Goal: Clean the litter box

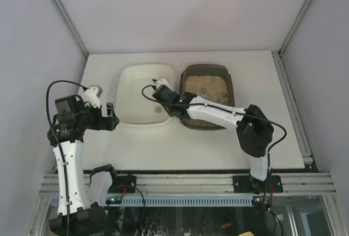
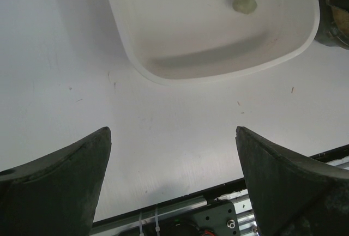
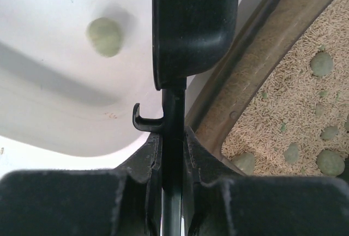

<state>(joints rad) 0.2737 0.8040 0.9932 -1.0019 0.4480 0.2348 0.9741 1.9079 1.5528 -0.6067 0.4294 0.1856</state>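
In the view from above, the litter box stands on the far middle part of the white desk, a little to the right. Beige litter is inside it. The white tray stands just beside it on its left, and their long sides are almost touching. The right arm reaches across the near part of the litter box. The right hand is above the place where the two trays meet. The left hand hangs near the front left corner of the white tray and points toward it.

In the left wrist view, the two dark fingers stand wide apart and nothing is between them. Below them is bare desk. Beyond it is the near end of the white tray, with one round greenish lump lying in it. A dark corner of the litter box shows at the upper right edge.

In the right wrist view, the right hand is clamped on the thin black handle of a scoop. The wide part of the scoop is above the rim between the trays. On the left lies the white tray with its lump. On the right is the litter box, where several greenish lumps lie on the litter.
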